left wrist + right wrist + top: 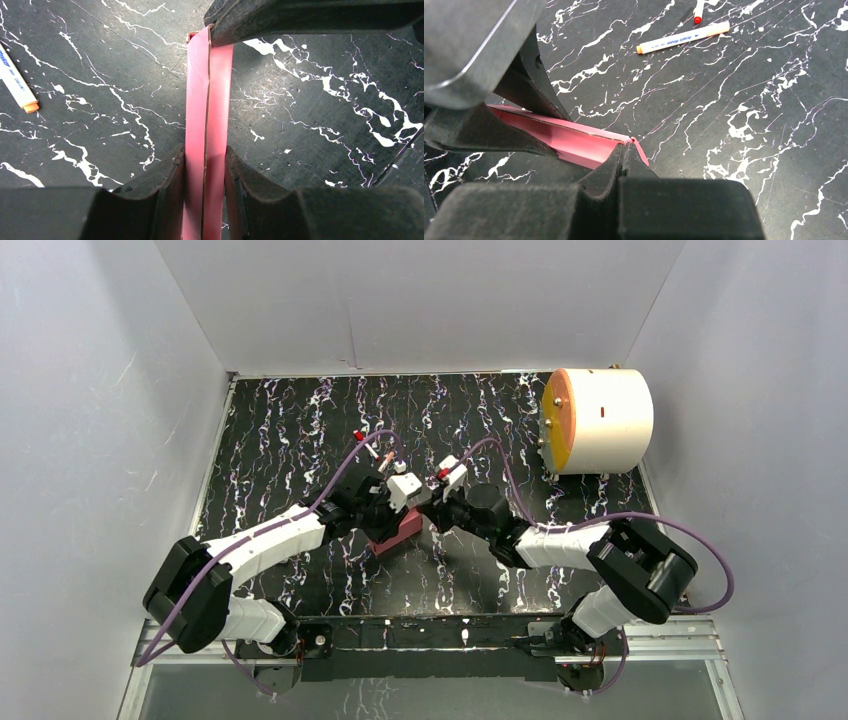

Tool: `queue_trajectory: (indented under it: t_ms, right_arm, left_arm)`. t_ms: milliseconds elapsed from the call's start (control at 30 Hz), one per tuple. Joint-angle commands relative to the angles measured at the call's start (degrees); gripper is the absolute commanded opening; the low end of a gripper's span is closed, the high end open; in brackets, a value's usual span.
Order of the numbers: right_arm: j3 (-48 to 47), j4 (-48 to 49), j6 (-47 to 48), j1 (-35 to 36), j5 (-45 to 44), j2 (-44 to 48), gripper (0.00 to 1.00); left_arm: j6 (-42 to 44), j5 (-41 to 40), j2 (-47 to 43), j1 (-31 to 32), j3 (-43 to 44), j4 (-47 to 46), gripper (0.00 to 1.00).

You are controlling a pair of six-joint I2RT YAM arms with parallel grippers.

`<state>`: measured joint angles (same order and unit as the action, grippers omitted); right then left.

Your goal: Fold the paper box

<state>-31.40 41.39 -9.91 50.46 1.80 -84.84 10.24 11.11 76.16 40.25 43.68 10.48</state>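
From my seat the paper box (210,90) sits on the bench (280,440) about midway between its left and right edges, a little nearer the near edge than the far one. It is stood up on one long edge, so I look down on it as a narrow pink strip. The left gripper (204,155) is clamped across that strip, one finger against each broad face, so it is grasping the box. The right gripper (624,150) is clenched tight with its tips at the box's far end; whether a sliver of flap is nipped between them I cannot tell. I judge this to be very light, thin card: stiff along its creases, springy across the panels, and easily dented or wrongly creased if I squeeze where no fold backs it. A dark seam runs along the top of the strip where two layers meet, and I expect those layers to gape if the pinch lets go. The faces look smooth, so a light grip may slide. I would hold across the two broad faces close to a folded edge, as the left side does, and work flaps only by their free tips. A pen (17,82) lies on the bench well apart from the box, and the white cylinder (600,420) stands at the far right corner.
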Motion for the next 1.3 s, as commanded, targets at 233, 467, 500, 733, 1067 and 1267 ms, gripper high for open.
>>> queue_trajectory:
  t_ms: [233,467,500,733,1067,1267]
  right_arm:
    - [7.1,14.7,5.1,1.4,3.5,-4.6,0.00]
    - [11.6,21.4,7.9,1.7,4.8,-6.9,0.02]
    - [12.1,21.7,8.6,1.7,4.8,-6.5,0.02]
    - [10.3,16.7,5.7,1.7,3.4,-3.5,0.06]
    - [8.9,7.5,-5.5,1.7,-6.8,9.9,0.39]
    - [5.6,-0.6,-18.6,1.7,-16.0,12.9,0.56]
  left_arm:
    - [-2.3,3.1,0.9,0.0,1.0,-0.4,0.03]
    - [-2.8,0.1,0.7,-0.1,1.0,0.1,0.03]
    - [-3.0,-0.7,0.7,-0.1,1.0,0.3,0.03]
    - [-0.4,-0.7,2.4,-0.3,1.6,1.6,0.01]
    - [0.9,-0.5,2.1,0.0,1.5,1.9,0.01]
    - [1.2,-0.5,2.1,0.2,1.4,1.9,0.01]
